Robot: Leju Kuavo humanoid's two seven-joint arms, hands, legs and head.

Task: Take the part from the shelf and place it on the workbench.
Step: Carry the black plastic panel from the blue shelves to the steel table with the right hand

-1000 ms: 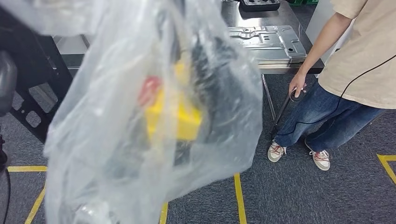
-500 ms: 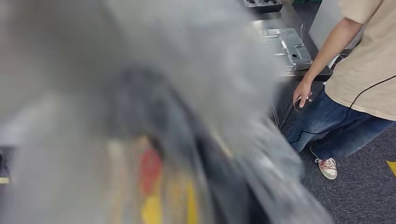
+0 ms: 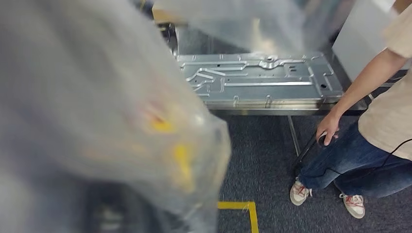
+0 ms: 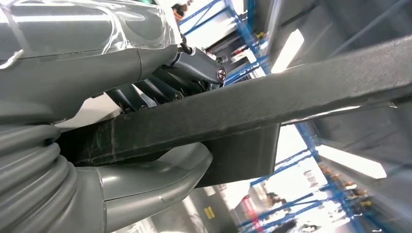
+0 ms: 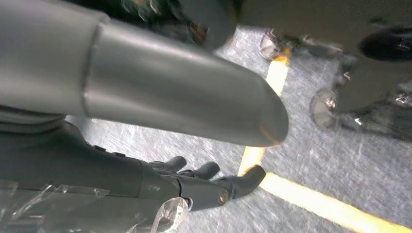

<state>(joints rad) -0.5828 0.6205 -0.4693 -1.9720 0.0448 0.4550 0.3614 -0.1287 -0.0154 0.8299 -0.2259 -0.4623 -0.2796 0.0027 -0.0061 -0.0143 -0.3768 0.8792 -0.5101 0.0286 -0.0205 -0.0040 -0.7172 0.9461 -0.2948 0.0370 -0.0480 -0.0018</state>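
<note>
In the left wrist view my left hand point(image 4: 87, 73) grips a long, flat, dark grey part point(image 4: 252, 109). The thumb point(image 4: 145, 182) presses one face and the dark fingers point(image 4: 194, 65) clamp the other. In the head view my plastic-wrapped arm point(image 3: 97, 121) is a close blur with yellow patches, and it hides the part. The workbench point(image 3: 272, 112) stands ahead, carrying a stamped silver metal sheet point(image 3: 252, 80). My right hand point(image 5: 194, 184) hangs over grey carpet, fingers spread, holding nothing.
A person point(image 3: 384, 121) stands at the workbench's right end, one hand point(image 3: 328, 128) on a black handle point(image 3: 306, 153). Yellow tape point(image 3: 243, 206) marks the carpet in front of the bench. Blue shelf racking point(image 4: 311, 141) shows behind the part.
The whole head view has shifted: the workbench and its metal sheet now lie nearer and more central. The blurred plastic-wrapped arm has swung towards the left of the picture.
</note>
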